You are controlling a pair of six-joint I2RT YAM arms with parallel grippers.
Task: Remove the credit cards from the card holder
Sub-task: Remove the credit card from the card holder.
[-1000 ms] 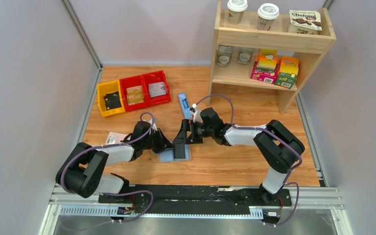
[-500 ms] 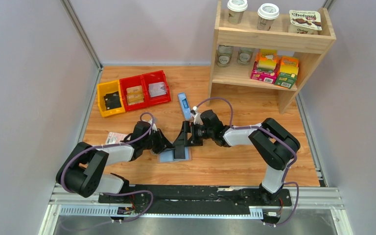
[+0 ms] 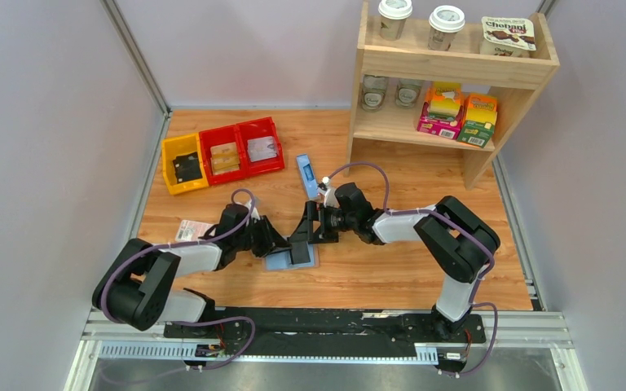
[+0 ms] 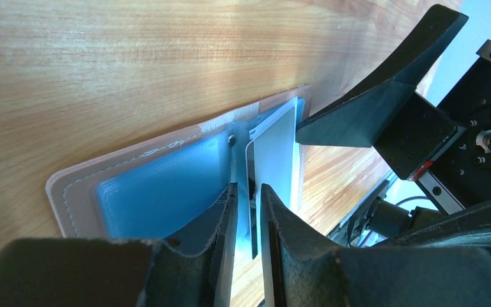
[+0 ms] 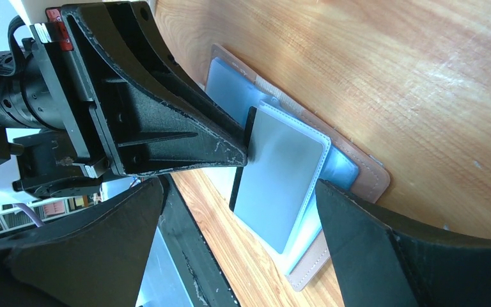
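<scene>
The card holder (image 3: 277,262) lies open on the table, tan rim (image 5: 376,181) around pale blue lining (image 4: 160,192). One grey credit card (image 5: 284,185) with a dark edge sticks up out of a slot (image 4: 275,153). My left gripper (image 4: 248,192) (image 3: 275,243) straddles that card's edge. Its jaws stand a narrow gap apart, with light showing on both sides of the card. My right gripper (image 5: 240,185) (image 3: 300,236) is wide open over the holder. One of its fingertips (image 4: 332,125) rests at the holder's far edge.
A pink-and-white packet (image 3: 191,230) lies behind my left forearm. A narrow blue box (image 3: 307,175) sits behind the grippers. A yellow bin (image 3: 183,163) and two red bins (image 3: 240,148) stand at back left. A wooden shelf (image 3: 448,73) with cups and boxes stands at back right.
My left jaws have parted a little around the card and the left gripper has eased slightly leftward. The right arm shifted slightly left, its jaws still wide.
</scene>
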